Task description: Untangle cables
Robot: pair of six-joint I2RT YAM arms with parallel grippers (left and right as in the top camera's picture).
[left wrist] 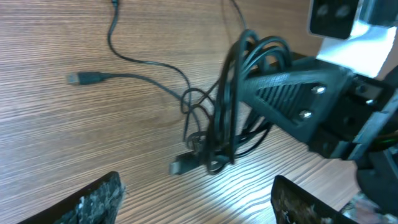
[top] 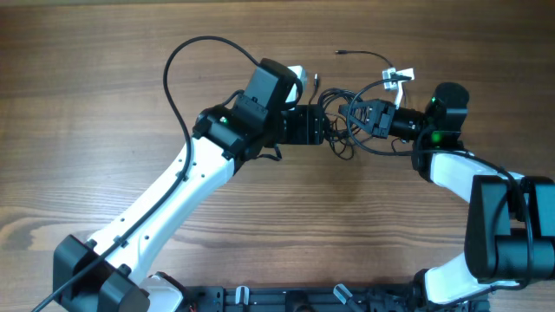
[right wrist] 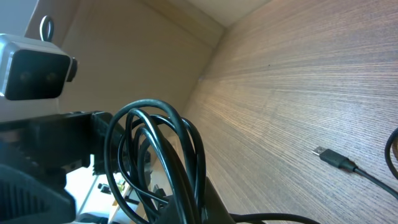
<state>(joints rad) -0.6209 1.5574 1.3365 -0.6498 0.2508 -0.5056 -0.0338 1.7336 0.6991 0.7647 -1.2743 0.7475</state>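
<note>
The cables (top: 349, 130) are a bunch of thin black loops held above the wooden table between the two grippers. In the left wrist view the bunch (left wrist: 225, 109) hangs above the table, clamped in the right gripper's black fingers (left wrist: 292, 93). A plug (left wrist: 181, 166) lies below the bunch, and one strand runs left to a USB plug (left wrist: 81, 78). My left gripper (left wrist: 198, 182) is open just short of the bunch, with nothing between its fingers. My right gripper (right wrist: 208, 202) is shut on the cable loops (right wrist: 155, 143). Seen from overhead, the left gripper (top: 332, 130) and right gripper (top: 354, 116) almost meet.
A loose strand trails toward the table's far side and ends in a small plug (top: 340, 52). The left arm's thick black wire (top: 186, 61) arcs over the table. A black rail (top: 286, 300) runs along the near edge.
</note>
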